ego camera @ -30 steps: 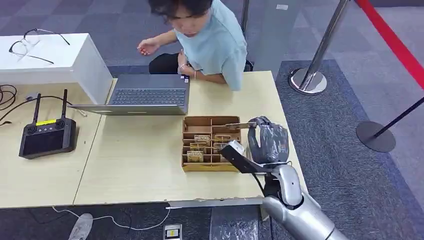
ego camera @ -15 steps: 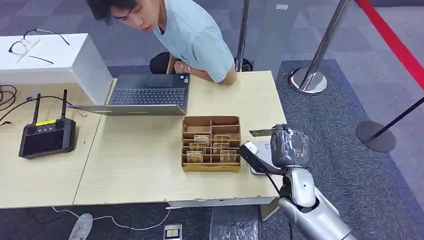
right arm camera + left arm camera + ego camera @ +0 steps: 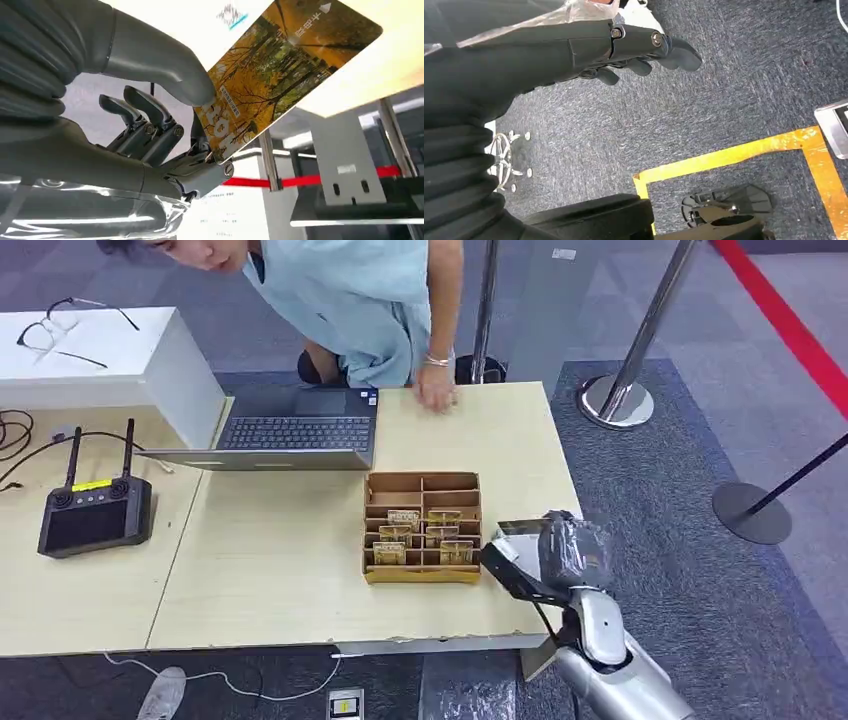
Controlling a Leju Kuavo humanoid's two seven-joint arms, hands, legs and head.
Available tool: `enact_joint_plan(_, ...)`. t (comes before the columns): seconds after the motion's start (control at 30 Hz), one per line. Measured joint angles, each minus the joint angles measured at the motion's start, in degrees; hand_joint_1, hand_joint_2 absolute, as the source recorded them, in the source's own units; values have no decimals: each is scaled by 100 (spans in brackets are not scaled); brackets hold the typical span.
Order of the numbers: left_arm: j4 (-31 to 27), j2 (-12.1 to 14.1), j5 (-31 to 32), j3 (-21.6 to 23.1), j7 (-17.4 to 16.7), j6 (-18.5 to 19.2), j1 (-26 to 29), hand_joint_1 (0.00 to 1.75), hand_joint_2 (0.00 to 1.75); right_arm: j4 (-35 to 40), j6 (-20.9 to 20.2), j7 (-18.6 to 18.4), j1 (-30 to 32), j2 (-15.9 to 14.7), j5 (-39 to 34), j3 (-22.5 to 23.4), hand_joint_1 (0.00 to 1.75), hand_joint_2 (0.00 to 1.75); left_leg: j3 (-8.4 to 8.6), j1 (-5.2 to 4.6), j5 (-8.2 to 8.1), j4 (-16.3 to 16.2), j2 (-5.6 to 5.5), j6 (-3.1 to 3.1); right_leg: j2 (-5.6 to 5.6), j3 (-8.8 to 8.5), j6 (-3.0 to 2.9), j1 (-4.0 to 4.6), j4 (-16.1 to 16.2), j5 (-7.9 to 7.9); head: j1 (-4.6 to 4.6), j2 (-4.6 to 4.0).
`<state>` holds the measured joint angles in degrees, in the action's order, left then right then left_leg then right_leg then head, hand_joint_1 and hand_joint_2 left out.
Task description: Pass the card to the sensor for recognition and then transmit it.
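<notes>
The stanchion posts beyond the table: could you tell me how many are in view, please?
3: one post behind the table's far edge, beside the person; one on the carpet off the far right corner; one base further right. Others may be out of frame.

Head view looks down on table — wrist views close behind hands.

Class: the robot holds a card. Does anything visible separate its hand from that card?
Nothing visible does. The right hand already pinches the card between thumb and fingers, touching it directly, by the table edge.
</notes>
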<state>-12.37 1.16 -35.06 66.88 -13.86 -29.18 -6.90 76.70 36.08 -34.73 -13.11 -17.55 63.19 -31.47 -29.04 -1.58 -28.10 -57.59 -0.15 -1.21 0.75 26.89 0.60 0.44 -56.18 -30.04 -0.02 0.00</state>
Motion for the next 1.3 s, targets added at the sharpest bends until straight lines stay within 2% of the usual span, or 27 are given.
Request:
enact_joint_plan(0.53,0,2,0,0,-39,0,0,0,175,-444,107,149,15,199,-127,-118,175,175,-1,0,0,0,0,0,0,1,0,0,0,0,0,0)
enact_joint_plan(1.3,0,7,70,9,-46,0,-1,0,175,-938,370,121,2,321,-55,-177,175,175,-2,0,0,0,0,0,0,3,0,0,0,0,-2,0)
